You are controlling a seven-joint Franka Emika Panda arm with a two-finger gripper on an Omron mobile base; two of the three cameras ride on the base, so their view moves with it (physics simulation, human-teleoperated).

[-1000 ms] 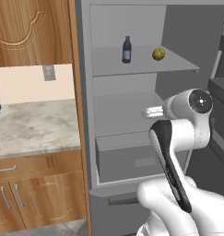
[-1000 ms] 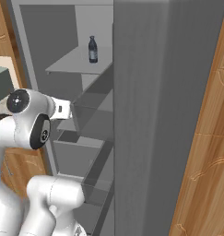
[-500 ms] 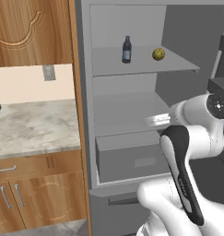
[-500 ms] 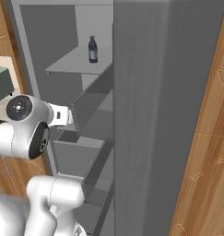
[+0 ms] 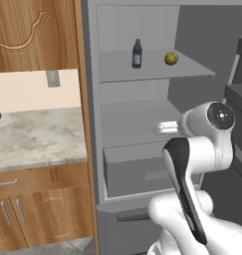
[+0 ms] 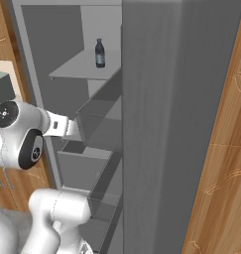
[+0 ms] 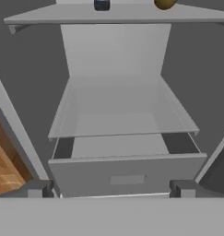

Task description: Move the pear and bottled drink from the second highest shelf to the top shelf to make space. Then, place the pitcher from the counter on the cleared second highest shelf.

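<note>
I have the pincer (image 7: 112, 188) released, both dark tips wide apart at the bottom of the hand view, with nothing between them. It looks straight into the fridge at the level of the lower shelf and the drawer (image 7: 127, 174). The bottled drink (image 5: 137, 54) and the pear (image 5: 171, 59) stand on the shelf (image 5: 157, 69) above; in the hand view they are at the top edge, the bottle (image 7: 101, 4) a little left of centre, the pear (image 7: 164, 4) to its right. So both lie above and farther in from the pincer. The bottle stands upright, its long axis vertical, and I judge the next move must turn the hand toward the counter. Compared with half a second ago, in the left base view the arm's elbow has swung back toward the left; the bottle and pear have not moved.
</note>
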